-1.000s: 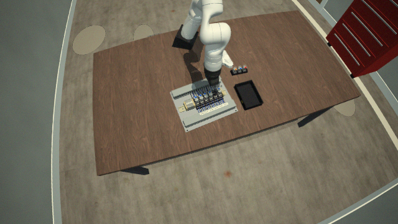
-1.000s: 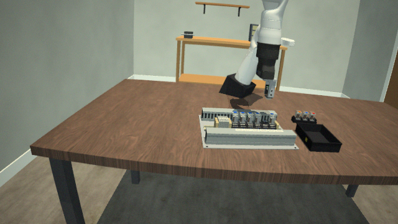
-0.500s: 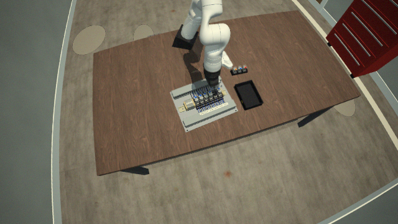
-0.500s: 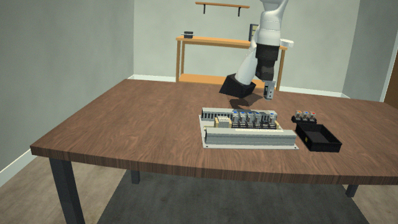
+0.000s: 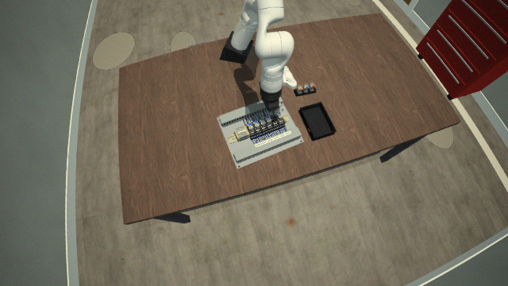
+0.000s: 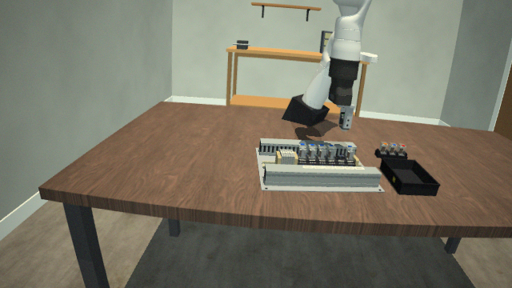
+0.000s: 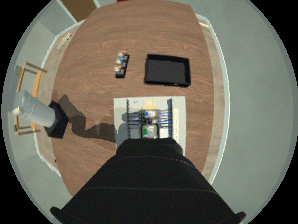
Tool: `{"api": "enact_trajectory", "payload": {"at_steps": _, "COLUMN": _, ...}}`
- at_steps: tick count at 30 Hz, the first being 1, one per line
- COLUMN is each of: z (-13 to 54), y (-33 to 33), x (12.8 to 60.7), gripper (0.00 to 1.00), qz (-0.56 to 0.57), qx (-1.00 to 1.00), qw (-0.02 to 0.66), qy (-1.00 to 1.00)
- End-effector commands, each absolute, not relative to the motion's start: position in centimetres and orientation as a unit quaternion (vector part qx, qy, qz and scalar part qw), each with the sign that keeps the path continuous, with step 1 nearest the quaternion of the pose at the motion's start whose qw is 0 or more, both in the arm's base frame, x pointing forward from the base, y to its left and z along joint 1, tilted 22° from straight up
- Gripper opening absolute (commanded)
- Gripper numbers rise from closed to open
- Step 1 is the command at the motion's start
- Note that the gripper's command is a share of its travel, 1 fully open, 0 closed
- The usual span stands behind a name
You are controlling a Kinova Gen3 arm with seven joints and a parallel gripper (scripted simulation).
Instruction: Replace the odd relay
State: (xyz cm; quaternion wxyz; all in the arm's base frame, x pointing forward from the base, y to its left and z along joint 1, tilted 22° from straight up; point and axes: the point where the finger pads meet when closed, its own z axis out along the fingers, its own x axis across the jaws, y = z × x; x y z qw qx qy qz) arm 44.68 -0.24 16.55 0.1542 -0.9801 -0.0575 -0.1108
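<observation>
A grey panel carries a row of relays with blue test buttons; one socket near the right end of the row looks empty. My gripper is shut on a small grey relay and holds it well above that gap. I cannot make out the color of its button. In the overhead view the gripper hangs over the row. The spare holder holds three relays with orange, blue and red buttons. The black tray lies in front of it. In the wrist view the gripper's dark body hides the fingers.
The panel has grey wiring ducts in front and behind, and a beige terminal block left of the relays. The arm's black base stands behind the panel. A red tool cabinet stands off the table.
</observation>
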Motion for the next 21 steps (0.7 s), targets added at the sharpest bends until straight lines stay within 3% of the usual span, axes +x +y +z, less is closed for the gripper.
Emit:
{"api": "enact_trajectory", "payload": {"at_steps": 1, "z": 16.47, "y": -0.12, "x": 44.68, "gripper": 0.00, "qz": -0.111, "qx": -0.980, "qw": 0.155, "qy": -0.058}}
{"api": "enact_trajectory", "payload": {"at_steps": 21, "z": 16.15, "y": 0.11, "x": 44.70, "gripper": 0.00, "qz": -0.111, "qx": -0.980, "qw": 0.155, "qy": -0.058}}
